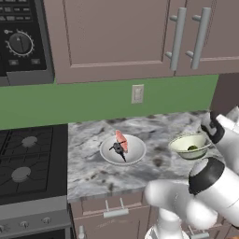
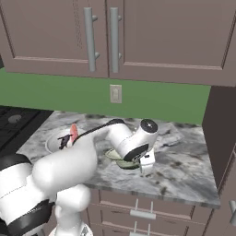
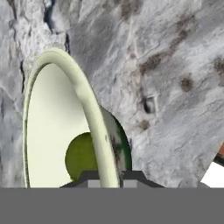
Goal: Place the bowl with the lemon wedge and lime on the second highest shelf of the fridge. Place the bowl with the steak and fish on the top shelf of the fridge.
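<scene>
Gripper [image 3: 109,177] is clamped on the rim of the pale green bowl [image 1: 189,145], 1 finger inside the wall and 1 outside, as the hand view shows. That bowl sits on the marbled grey countertop [image 1: 88,168], toward its right end, w/ the arm's white wrist over it in the right base view. Bowl looks cream-green inside, darker green outside, w/ a thick rounded rim. The lime [image 3: 81,155] is a dark green ball resting on the bowl's floor, near the gripped rim. Can't make out the lemon wedge.

2nd bowl, white [image 1: 123,149], sits well apart to the left on the same counter, between the green bowl and the black stove [image 1: 28,163]. It holds the steak [image 1: 121,138], a pinkish-red slab, touching the fish [image 1: 117,150], small, slim and dark.
</scene>
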Controlling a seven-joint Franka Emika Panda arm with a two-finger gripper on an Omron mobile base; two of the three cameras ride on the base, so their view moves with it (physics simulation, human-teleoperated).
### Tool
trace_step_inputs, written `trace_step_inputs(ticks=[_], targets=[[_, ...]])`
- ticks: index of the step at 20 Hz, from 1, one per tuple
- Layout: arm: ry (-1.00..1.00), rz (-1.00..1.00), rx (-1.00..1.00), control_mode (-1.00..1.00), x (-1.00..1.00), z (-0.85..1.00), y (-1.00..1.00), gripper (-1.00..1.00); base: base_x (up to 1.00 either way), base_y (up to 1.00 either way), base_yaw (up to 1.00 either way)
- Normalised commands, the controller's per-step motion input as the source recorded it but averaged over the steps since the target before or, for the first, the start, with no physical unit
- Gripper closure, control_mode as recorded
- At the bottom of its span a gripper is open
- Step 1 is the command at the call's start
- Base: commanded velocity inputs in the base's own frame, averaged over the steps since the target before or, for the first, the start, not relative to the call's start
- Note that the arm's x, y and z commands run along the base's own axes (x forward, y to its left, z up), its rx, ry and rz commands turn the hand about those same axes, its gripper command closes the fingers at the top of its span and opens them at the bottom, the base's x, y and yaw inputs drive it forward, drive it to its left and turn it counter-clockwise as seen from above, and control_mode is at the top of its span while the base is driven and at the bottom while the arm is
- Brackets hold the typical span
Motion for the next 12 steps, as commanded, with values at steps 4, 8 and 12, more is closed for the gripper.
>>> trace_step_inputs(ticks=[4, 8, 12], targets=[[-0.25, -0.02, 0.00, -1.00, -0.78, 0.90, 0.61, 1.00, 0.00, 0.00, 0.00], [-0.28, -0.03, 0.00, -1.00, -0.79, 1.00, 0.93, 1.00, 0.00, 0.00, 0.00], [-0.22, 0.00, 0.03, -1.00, -0.76, 1.00, 0.95, 1.00, 0.00, 0.00, 0.00]])
